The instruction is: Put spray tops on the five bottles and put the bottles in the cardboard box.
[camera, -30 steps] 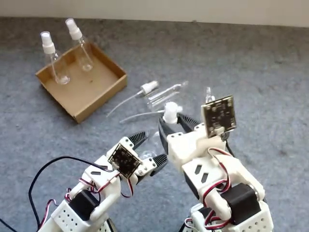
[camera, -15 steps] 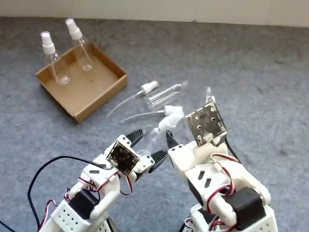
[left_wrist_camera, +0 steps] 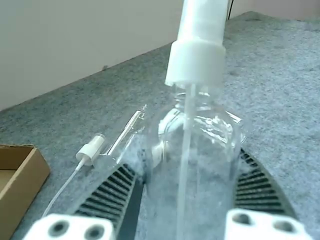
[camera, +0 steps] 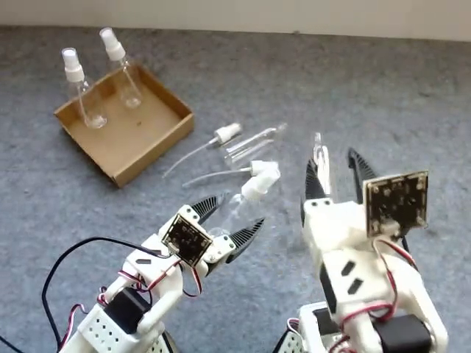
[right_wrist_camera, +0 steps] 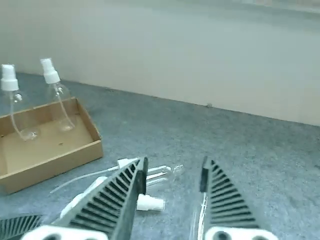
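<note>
High view has the cardboard box [camera: 153, 157] in the upper left with two capped bottles [camera: 82, 95] standing in it, so two of five look finished. Lower centre-left, the left gripper [camera: 237, 213] pinches a third bottle [left_wrist_camera: 195, 150] whose spray top [left_wrist_camera: 196, 60] seems seated, ready for boxing, I'd judge. Mid-frame a bare bottle [camera: 254, 144] and two loose tops [camera: 227, 133] lie on the counter [camera: 412, 88], and at right the right gripper [camera: 333, 160] stands spread beside an upright uncapped bottle [camera: 319, 154], so two cappings are left.

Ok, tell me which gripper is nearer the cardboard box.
Left. The left gripper, shut on a bottle, is on the side toward the box; the right gripper, open, is beyond it, farther off.
</note>
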Controlling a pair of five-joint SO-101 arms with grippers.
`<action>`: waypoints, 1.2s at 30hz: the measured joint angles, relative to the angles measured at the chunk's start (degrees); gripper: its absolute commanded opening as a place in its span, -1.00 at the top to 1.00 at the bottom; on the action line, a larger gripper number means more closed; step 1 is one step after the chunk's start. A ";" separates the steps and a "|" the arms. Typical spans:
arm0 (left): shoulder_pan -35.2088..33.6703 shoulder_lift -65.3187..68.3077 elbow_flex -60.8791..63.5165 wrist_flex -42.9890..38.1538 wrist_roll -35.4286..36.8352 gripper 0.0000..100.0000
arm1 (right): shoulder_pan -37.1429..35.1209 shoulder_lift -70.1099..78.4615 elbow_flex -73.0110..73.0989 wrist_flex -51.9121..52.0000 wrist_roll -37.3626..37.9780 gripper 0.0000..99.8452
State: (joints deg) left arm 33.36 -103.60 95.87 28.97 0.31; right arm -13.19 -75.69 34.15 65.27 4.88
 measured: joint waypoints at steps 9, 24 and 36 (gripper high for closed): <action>0.09 0.00 0.00 0.00 0.00 0.75 | 2.64 0.79 22.68 -18.55 3.78 0.99; -0.09 0.00 0.00 0.00 0.18 0.75 | -8.09 0.79 22.07 -16.00 6.15 0.99; -0.62 0.00 0.00 0.00 0.09 0.75 | -11.08 0.35 14.86 -4.84 6.15 0.99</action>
State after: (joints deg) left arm 32.75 -103.60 95.87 28.97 0.40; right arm -24.26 -75.34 49.01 60.44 11.03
